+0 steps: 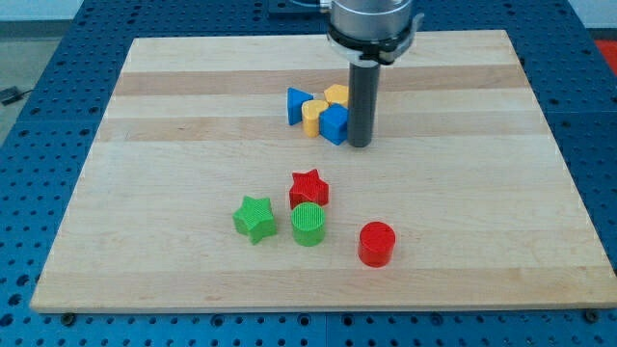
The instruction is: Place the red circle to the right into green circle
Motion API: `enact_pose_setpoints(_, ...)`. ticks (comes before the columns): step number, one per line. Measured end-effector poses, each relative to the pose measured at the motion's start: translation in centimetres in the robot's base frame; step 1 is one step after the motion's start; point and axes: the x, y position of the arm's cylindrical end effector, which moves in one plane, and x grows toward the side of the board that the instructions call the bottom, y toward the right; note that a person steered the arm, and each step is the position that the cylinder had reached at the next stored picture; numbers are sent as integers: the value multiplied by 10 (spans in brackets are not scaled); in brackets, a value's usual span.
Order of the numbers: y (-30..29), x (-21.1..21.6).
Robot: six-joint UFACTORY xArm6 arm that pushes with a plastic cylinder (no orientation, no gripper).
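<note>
**Tip moving by the far cluster, red circle sat alone near the front**

No pincer on this arm, so nothing to call open or closed. It ended in a dark rod, and my tip [359, 145] was down at the worktop [174, 125].

Tip was just at 3 o'clock of the blue cube [335, 124], touching or nearly so; couldn't tell which. That cube was part of a tight cluster toward the view's top: blue triangle [297, 104] at the 9 o'clock end, yellow cylinder [311, 116] in the middle, a second yellow block [336, 94] at the back, shape unclear as the rod hid part of it.

Red circle [377, 244] stood upright at roughly 5 o'clock from the board centre, clear of everything. Green circle [308, 224] was at its 9 to 10 o'clock, near but with a visible gap between them.

Green circle was packed with two stars: red star [308, 188] right at its 12 o'clock, green star [254, 218] at its 9 o'clock. Both looked to be touching it or just beside.

Tip was well apart from the red circle, which lay at about 6 o'clock of it.
</note>
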Motion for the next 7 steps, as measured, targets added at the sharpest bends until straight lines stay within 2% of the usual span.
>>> enact_pose_setpoints(1,68,4)
enact_pose_setpoints(3,167,5)
enact_pose_setpoints(4,160,5)
enact_pose_setpoints(6,91,-13)
enact_pose_setpoints(7,67,-3)
